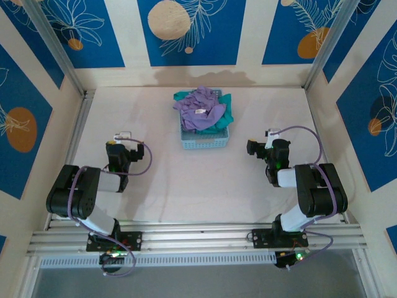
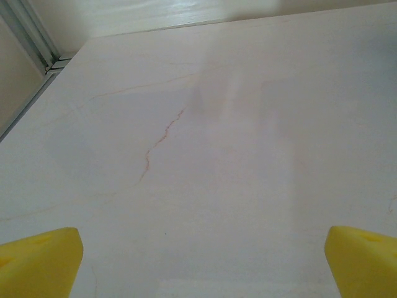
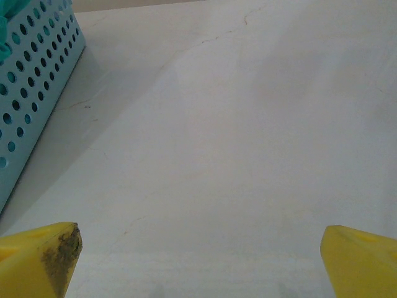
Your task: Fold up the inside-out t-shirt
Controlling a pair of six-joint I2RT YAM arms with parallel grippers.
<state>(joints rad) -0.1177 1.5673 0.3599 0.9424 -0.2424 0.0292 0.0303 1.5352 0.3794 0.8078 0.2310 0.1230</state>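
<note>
- Gripping nothing with left gripper (image 2: 203,248) or right gripper (image 3: 200,248); both spread wide (yellow fingertips (image 2: 43,261) out at the frame edges), hovering low over the pale marbled tabletop (image 1: 186,180).
- Resting with both arms (image 1: 80,192) folded back at the near edge, wrists aimed forward, one on either side of the light blue perforated plastic basket (image 1: 205,141).
- Bunched in that basket, atop a teal-green garment (image 1: 224,115): the light purple crumpled cotton t-shirt (image 1: 200,108), small white tag (image 1: 200,111) showing.
- Judged as the very start, nothing folded yet. Next, probably: reaching into the basket, pinching lavender cloth alone, lifting it onto the table for spreading.
</note>
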